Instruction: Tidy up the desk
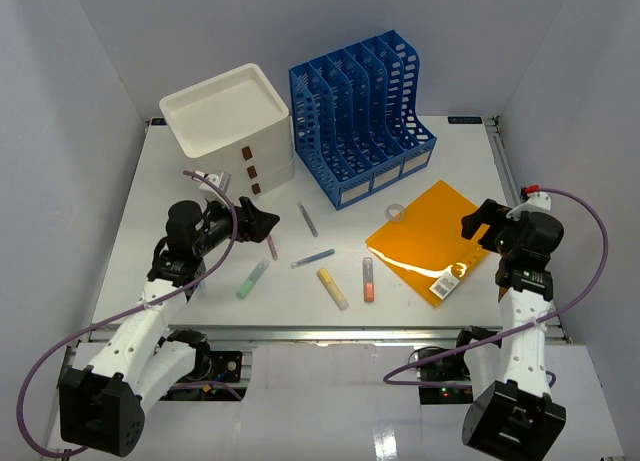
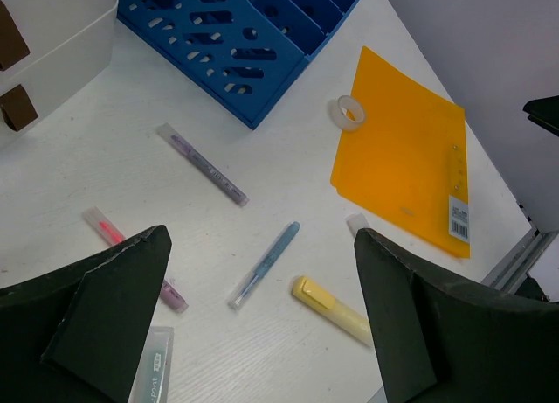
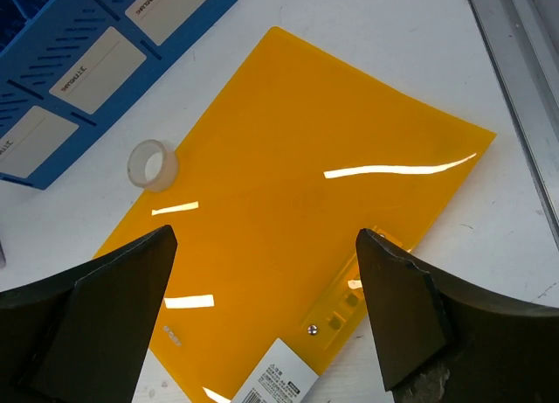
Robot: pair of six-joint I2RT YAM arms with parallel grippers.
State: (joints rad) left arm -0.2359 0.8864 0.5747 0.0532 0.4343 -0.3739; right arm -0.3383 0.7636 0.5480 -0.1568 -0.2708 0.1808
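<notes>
The bench (image 1: 465,166) filled the middle of the top view. It was a stiff, fixed slab, not a thing to lift, so the handling concerned the light items on it. The orange folder (image 3: 323,141), at centre right, looked thin, glossy and probably slippery, best pinched at a free edge. The yellow marker (image 2: 332,309) seemed rigid, suiting a grip across its barrel. The left pincer (image 2: 262,235) and right pincer (image 3: 266,237) gaped wide, holding nothing. The folder's sticker (image 3: 279,381) and the blue rack's labels (image 3: 96,62) bore print too small to read.
</notes>
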